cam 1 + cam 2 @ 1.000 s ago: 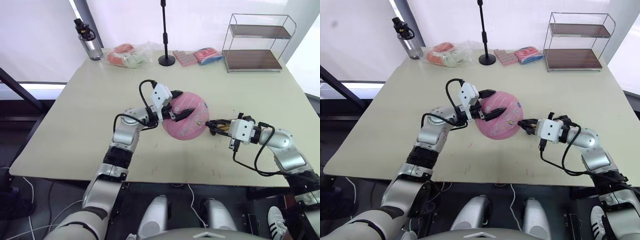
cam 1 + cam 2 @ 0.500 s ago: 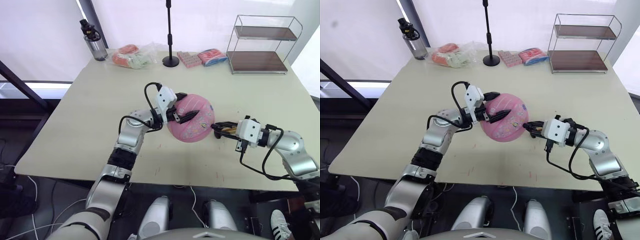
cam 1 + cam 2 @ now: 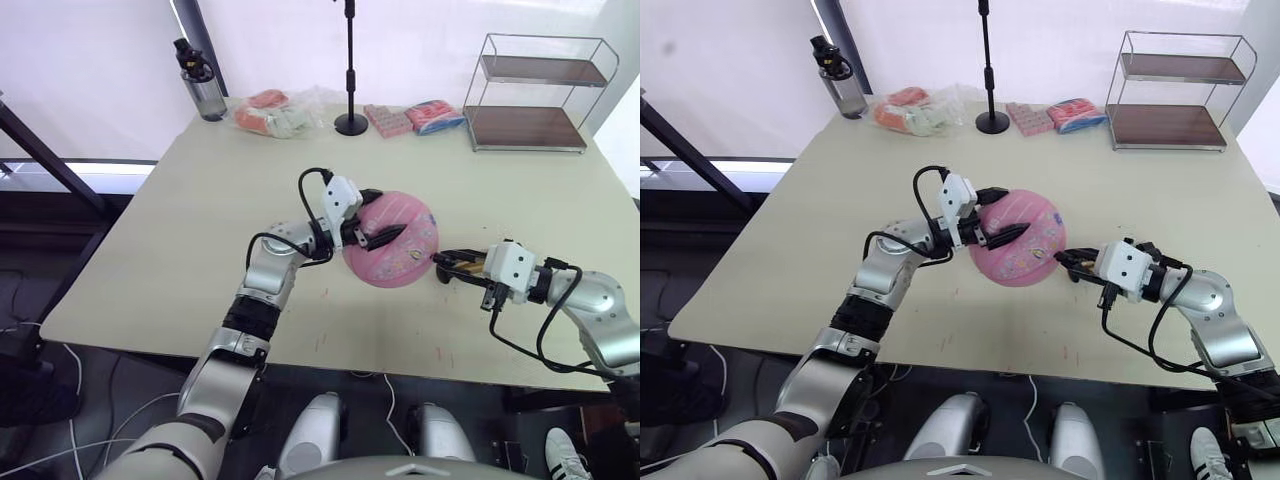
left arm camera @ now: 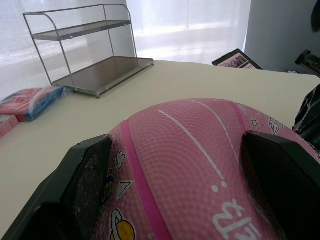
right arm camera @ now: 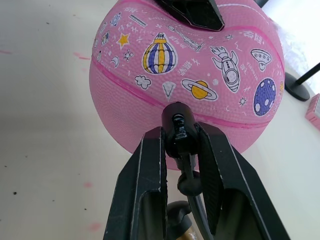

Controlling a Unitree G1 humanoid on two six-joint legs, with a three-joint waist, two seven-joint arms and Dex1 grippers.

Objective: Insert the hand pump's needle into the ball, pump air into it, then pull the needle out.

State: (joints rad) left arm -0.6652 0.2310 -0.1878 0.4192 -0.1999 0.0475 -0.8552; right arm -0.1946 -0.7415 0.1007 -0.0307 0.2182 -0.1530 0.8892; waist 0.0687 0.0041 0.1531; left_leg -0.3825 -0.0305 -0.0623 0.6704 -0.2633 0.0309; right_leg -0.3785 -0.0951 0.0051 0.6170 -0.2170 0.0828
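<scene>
The pink ball (image 3: 400, 245) with cartoon prints is held up above mid-table. My left gripper (image 3: 380, 236) straddles it, one black finger (image 4: 82, 185) pressed on each side, shut on the ball. In from the right comes my right gripper (image 5: 180, 134), shut on the small black fitting (image 5: 178, 125) at the end of the pump's hose, and the fitting's tip touches the ball's skin. The needle itself is hidden. Behind the fingers I see a bit of the gold hand pump (image 3: 468, 262).
Along the table's far edge stand a dark water bottle (image 3: 203, 85), a clear bag of packets (image 3: 275, 112), a black pole on a round base (image 3: 351, 122), flat packets (image 3: 415, 115) and a two-tier wire rack (image 3: 540, 95). The near table edge (image 3: 330, 350) lies below both arms.
The whole picture has shifted, so the camera moved. Both grippers keep the same hold and the same place against the ball.
</scene>
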